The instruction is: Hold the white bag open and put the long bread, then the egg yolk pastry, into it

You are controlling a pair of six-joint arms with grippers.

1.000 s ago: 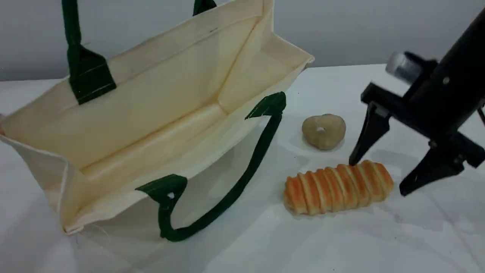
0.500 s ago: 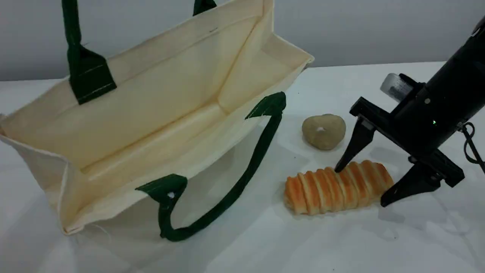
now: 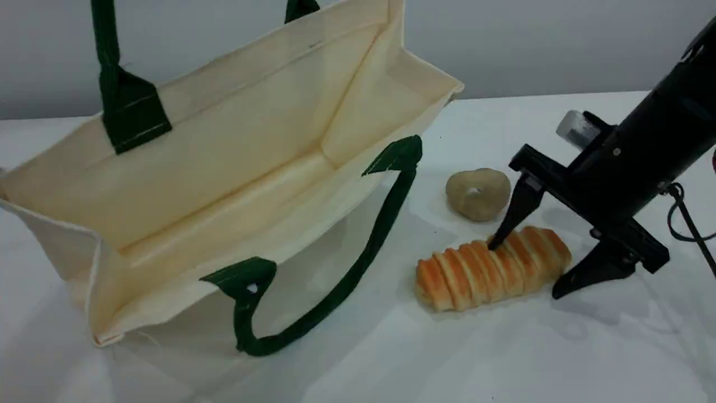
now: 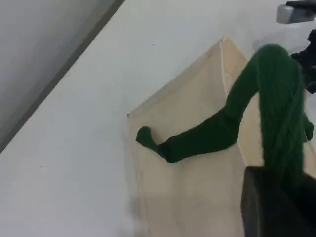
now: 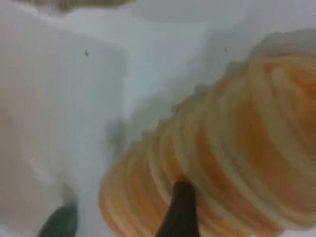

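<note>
The white bag (image 3: 224, 162) stands open at the left, its mouth toward the camera and its far green handle (image 3: 106, 50) pulled up out of the top of the scene view. In the left wrist view that green handle (image 4: 276, 113) runs into my left gripper, whose dark finger (image 4: 276, 207) is shut on it. The long bread (image 3: 481, 271) lies on the table right of the bag. My right gripper (image 3: 527, 270) is open astride its right half, and the far fingertip (image 5: 181, 212) touches the loaf's top. The egg yolk pastry (image 3: 478, 193) sits just behind the loaf.
The bag's near green handle (image 3: 358, 263) lies looped on the white table (image 3: 447, 358) between bag and bread. A black cable (image 3: 685, 218) hangs by the right arm. A grey wall (image 3: 559, 45) closes the back.
My right gripper has come down and to the left over the bread, still open. The loaf has shifted slightly left and turned a little. The bag has not moved.
</note>
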